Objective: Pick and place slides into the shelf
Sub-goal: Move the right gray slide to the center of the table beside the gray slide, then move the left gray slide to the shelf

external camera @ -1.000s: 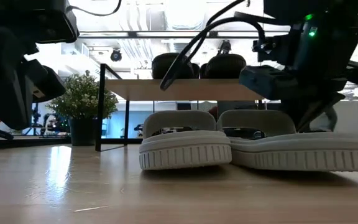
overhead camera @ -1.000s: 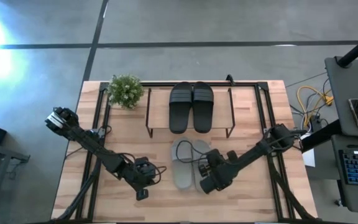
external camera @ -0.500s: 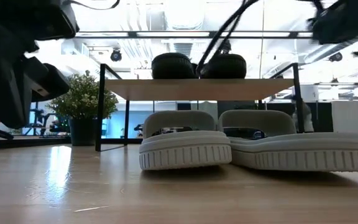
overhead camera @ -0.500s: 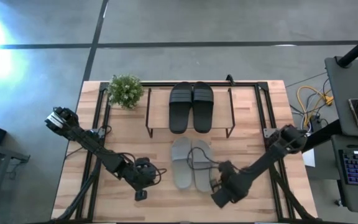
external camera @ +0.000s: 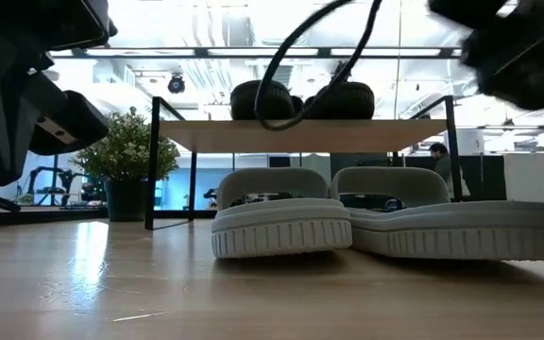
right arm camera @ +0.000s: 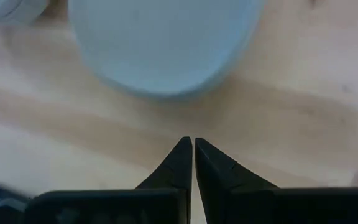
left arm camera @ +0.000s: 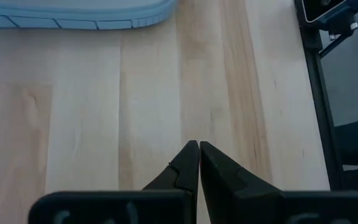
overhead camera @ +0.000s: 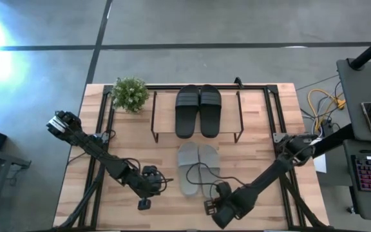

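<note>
1. We see the black slides (overhead camera: pixel 198 111) paired on the shelf (overhead camera: pixel 163 134), its pale wood board carried on thin black wire legs; the grey-green slides (overhead camera: pixel 198 169) lie side by side on the tabletop (overhead camera: pixel 256 145) just in front of it
2. A second ago the right gripper (overhead camera: pixel 209 208) hung over the grey pair; it has drawn back to the tabletop's near edge, jaws pressed together and empty, so that pair probably still awaits shelving
3. The left gripper (overhead camera: pixel 144 203) waits near the same edge, jaws closed
4. The grey slides look like matte moulded rubber, with ribbed sole edges and broad arched straps
</note>
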You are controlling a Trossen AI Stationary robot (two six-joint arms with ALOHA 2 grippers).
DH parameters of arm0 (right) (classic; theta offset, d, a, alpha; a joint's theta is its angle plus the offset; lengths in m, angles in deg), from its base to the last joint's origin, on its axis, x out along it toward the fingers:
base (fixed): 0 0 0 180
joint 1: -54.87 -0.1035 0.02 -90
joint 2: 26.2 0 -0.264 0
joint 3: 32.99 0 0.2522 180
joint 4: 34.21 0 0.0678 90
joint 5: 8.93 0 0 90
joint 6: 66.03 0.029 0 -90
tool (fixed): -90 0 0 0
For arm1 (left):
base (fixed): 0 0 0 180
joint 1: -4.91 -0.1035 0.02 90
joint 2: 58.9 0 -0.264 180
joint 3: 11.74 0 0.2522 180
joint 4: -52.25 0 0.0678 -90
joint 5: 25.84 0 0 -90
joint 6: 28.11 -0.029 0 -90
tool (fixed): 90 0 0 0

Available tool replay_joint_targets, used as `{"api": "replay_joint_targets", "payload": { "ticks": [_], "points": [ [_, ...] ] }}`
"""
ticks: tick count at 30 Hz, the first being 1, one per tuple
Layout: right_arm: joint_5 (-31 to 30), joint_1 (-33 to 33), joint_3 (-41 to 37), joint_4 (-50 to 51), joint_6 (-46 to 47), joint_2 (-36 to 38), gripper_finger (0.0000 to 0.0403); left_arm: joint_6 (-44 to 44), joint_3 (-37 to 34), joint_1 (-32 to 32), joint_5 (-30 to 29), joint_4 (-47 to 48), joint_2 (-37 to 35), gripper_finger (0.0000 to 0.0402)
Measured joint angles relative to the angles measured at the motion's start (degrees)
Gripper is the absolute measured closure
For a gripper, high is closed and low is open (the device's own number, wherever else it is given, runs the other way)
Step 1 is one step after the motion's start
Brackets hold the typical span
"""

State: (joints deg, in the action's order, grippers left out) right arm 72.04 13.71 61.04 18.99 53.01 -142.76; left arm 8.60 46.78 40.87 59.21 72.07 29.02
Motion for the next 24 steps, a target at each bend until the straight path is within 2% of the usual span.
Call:
{"api": "replay_joint_targets", "payload": {
  "ticks": [8, 14, 17, 20, 24],
  "points": [
    [-4.4, 4.1, 0.0, 0.5, -5.2, -0.6, 0.0390, 0.0, 0.0, 0.0, 0.0, 0.3, 0.0, 0.0402],
    [-4.5, 6.2, 0.0, 0.6, -10.0, -0.6, 0.0390, 0.5, 0.1, 0.0, 0.0, 0.1, 0.0, 0.0402],
    [-4.5, 5.4, 0.0, 0.7, -10.0, -0.2, 0.0390, 0.5, 0.1, 0.0, 0.0, -3.6, 0.0, 0.0402],
    [-5.2, 3.2, 0.1, 1.1, -6.4, 0.7, 0.0390, 0.5, 0.1, 0.0, -1.4, -8.0, 0.0, 0.0402],
    [-10.9, -1.8, 0.1, 3.1, 5.0, 1.6, 0.0392, 0.8, 1.4, -0.5, -4.2, -11.8, 1.4, 0.0402]
  ]
}}
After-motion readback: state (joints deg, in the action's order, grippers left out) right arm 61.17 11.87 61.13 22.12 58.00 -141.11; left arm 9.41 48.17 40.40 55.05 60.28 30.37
